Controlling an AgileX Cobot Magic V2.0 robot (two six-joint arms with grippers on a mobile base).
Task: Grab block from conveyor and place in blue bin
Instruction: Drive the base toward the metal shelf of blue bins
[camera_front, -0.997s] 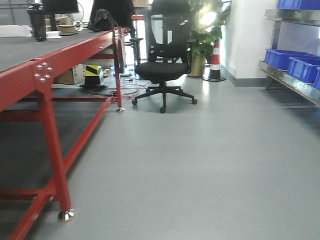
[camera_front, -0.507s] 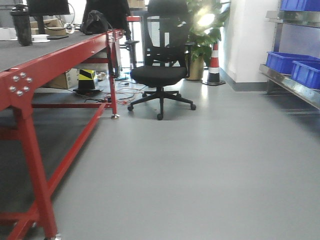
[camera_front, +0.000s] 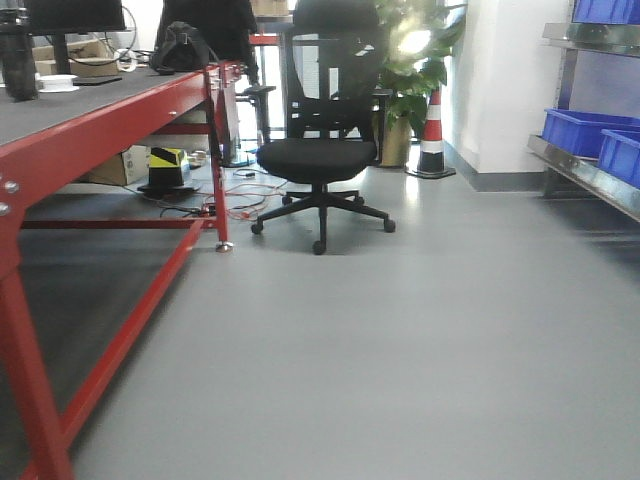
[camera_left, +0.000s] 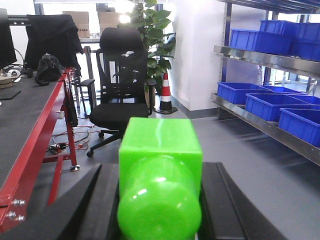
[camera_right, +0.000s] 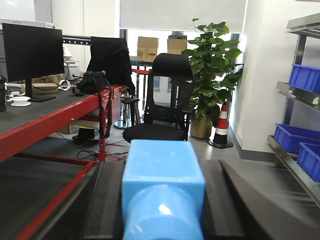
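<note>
My left gripper is shut on a bright green block that fills the gap between its black fingers. A light blue block is clamped in my right gripper, black fingers pressing both its sides. The conveyor, a dark grey belt on a red frame, runs along the left of the front view; its belt and red edge also show at the left in both wrist views. Blue bins sit on a metal shelf at the right.
A black office chair stands on the grey floor straight ahead, with a potted plant and a striped traffic cone behind it. Cables lie under the conveyor's far end. A monitor and a black bag rest on the belt.
The front view has moved forward: the conveyor's near red leg has slid toward the left edge, and the shelf bins have shifted toward the right edge.
</note>
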